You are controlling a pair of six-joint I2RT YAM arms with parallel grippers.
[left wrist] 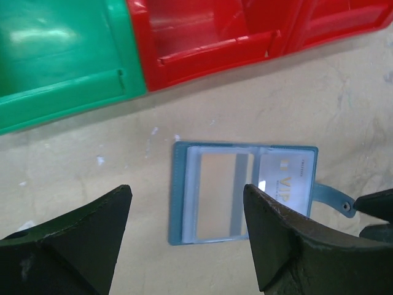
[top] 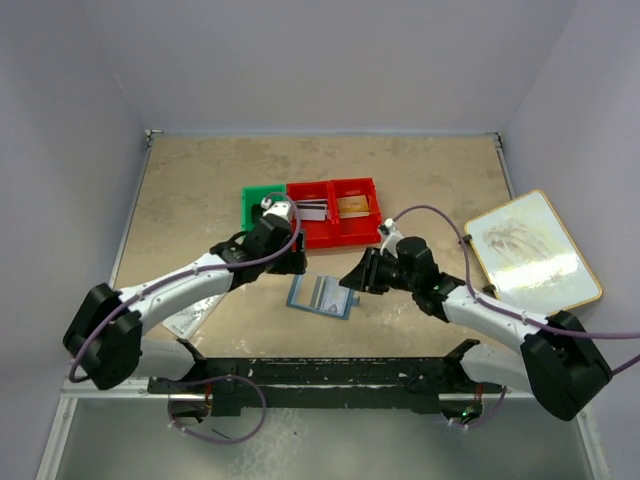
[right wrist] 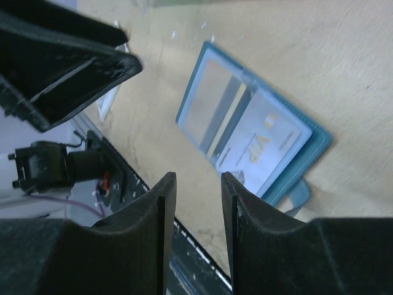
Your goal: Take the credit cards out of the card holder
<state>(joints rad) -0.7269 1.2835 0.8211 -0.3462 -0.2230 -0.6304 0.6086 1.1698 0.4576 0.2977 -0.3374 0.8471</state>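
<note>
On the tan table (top: 200,200), the wide-open left gripper (left wrist: 187,193) and the half-open, empty right gripper (right wrist: 198,179) flank the open blue card holder (top: 322,296) lying flat low in the middle of the top view, and its thin, stiff, slippery VIP card (left wrist: 285,176) likely needs pinching by an edge.

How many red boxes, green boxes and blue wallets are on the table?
Red boxes: 2
Green boxes: 1
Blue wallets: 1
Total: 4
</note>
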